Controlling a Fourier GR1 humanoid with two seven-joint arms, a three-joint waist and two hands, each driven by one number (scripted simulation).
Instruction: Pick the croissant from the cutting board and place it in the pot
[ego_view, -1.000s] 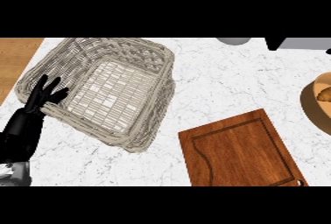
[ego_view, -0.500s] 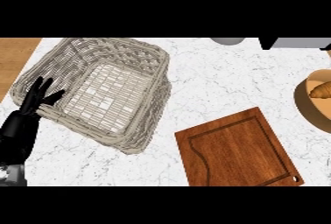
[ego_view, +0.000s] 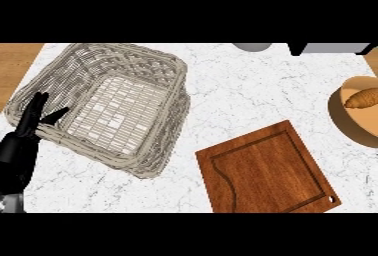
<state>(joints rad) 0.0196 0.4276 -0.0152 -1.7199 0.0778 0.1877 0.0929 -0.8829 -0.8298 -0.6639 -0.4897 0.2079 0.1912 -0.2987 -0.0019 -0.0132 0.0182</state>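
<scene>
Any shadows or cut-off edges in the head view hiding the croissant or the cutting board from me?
Head view: lighting is even, with no glare. The wicker basket casts only a soft shadow on the counter. The cutting board is bare and cropped by the bottom edge. The croissant lies in the tan pot, which the right edge crops. The left robot hand rests open by the basket. The right robot hand is out of frame.

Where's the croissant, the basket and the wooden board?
croissant (ego_view: 361, 98), head view, middle of its crust
basket (ego_view: 166, 60), head view, woven far rim
board (ego_view: 266, 175), head view, bare centre
</scene>
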